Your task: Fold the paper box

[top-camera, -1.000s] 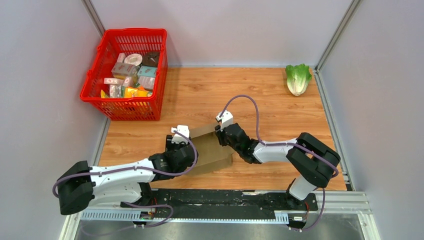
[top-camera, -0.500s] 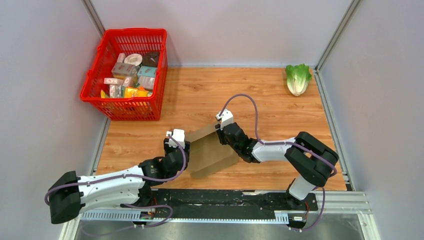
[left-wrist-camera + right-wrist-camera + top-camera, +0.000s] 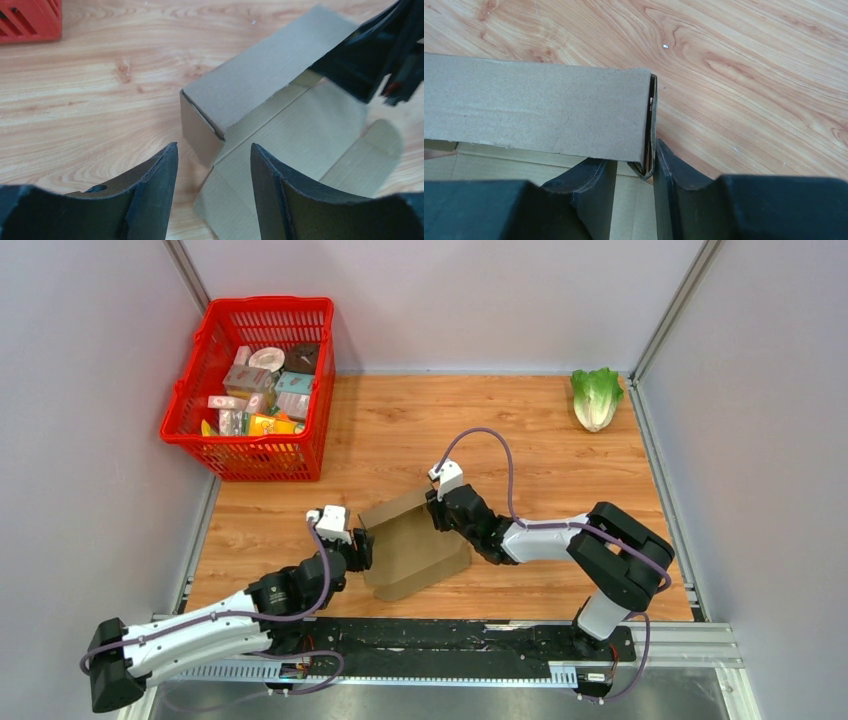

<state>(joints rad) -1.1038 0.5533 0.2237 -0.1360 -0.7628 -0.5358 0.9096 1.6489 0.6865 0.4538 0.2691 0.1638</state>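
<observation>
You had your right fingers open around the edge of the paper box (image 3: 415,545), with your left fingers (image 3: 157,185) spread beside it.
The box lay part-folded on the table (image 3: 520,430) between your two arms, one long wall raised over its flat base. Your right fingers were slightly apart around the doubled cardboard at that wall's end. Your left fingers hung apart just short of the wall's other corner, touching nothing. The red basket (image 3: 250,455) sat far left and the lettuce (image 3: 596,397) far right.
</observation>
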